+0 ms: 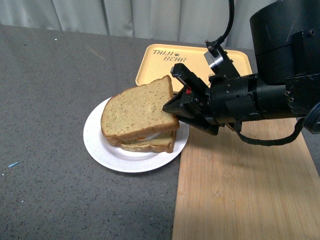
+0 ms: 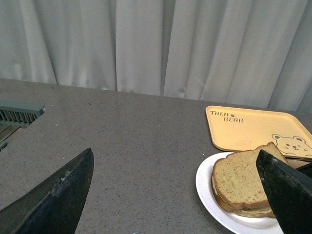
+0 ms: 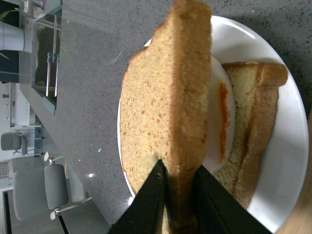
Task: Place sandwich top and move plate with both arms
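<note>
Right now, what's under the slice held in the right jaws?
A fried egg on a second bread slice, both on the white plate. The held sandwich top covers most of the egg and the plate's middle.

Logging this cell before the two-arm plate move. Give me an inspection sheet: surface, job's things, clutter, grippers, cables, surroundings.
Surface: grey speckled counter; wooden board on the robot's right side.
Job's things: sandwich top tilted over the white filling and lower slice on the white plate.
Clutter: yellow tray behind the plate; small blue speck on the counter.
Grippers: right gripper, jaws shut on the sandwich top's edge; left gripper, jaws wide open, empty.
Cables: black cable loops under the right arm, above the board.
Surroundings: pale curtain behind; chairs in the right wrist view.
</note>
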Robot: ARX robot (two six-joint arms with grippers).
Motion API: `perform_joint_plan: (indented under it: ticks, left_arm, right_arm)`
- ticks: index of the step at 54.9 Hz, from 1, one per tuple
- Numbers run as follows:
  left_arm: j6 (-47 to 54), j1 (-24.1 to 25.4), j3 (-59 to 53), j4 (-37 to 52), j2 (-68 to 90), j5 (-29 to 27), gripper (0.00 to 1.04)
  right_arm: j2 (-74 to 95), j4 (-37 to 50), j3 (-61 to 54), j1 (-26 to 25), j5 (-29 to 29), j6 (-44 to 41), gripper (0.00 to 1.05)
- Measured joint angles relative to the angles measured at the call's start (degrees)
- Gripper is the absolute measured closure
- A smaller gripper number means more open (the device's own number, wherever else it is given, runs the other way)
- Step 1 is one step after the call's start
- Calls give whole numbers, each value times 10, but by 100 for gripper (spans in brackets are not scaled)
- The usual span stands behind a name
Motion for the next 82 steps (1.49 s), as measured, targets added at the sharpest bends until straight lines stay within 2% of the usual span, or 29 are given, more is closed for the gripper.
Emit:
perform_joint_plan:
  ticks: [2,10,16,17,20,23,27,32,47,63,69,75,82]
  left_arm:
    - [0,0,0,0,0,0,7]
    - [0,0,0,0,0,0,7]
    - [0,0,0,0,0,0,7]
    - [0,0,0,0,0,0,7]
    - [0,0,0,0,0,0,7]
    - [0,0,0,0,-1,1,7]
    - [0,0,0,0,0,-1,7]
    - [0,0,0,-1,-1,-2,7]
    - [0,0,0,-1,-1,0,7]
    - [0,0,0,-1,-1,0,7]
    - [0,0,0,-1,0,0,7]
    - [0,0,0,-1,0,0,7]
    - [0,0,0,-1,0,0,7]
  right_arm:
    - [-16,-7,-14,-2,13,-13,68]
    - [-80,-11,-55,-14,55,-53,43]
    - [-151,-22,-94,-33,127,-108,15]
    - [-151,13,-105,-30,168,-127,14]
    - [-132,196,-156,-26,327,-199,23]
    - [-123,337,-210,-28,424,-267,32]
    - [-141,468,-271,-42,483,-328,45]
    - [-197,521,-313,-63,479,-362,59]
    - [-334,487,-422,-108,431,-389,104]
    - [-482,402,-485,-143,398,-390,104]
    - [-575,309,-489,-153,385,-390,104]
    - [-638,266,-500,-182,344,-390,104]
    - [-695,221,-513,-202,340,-390,104]
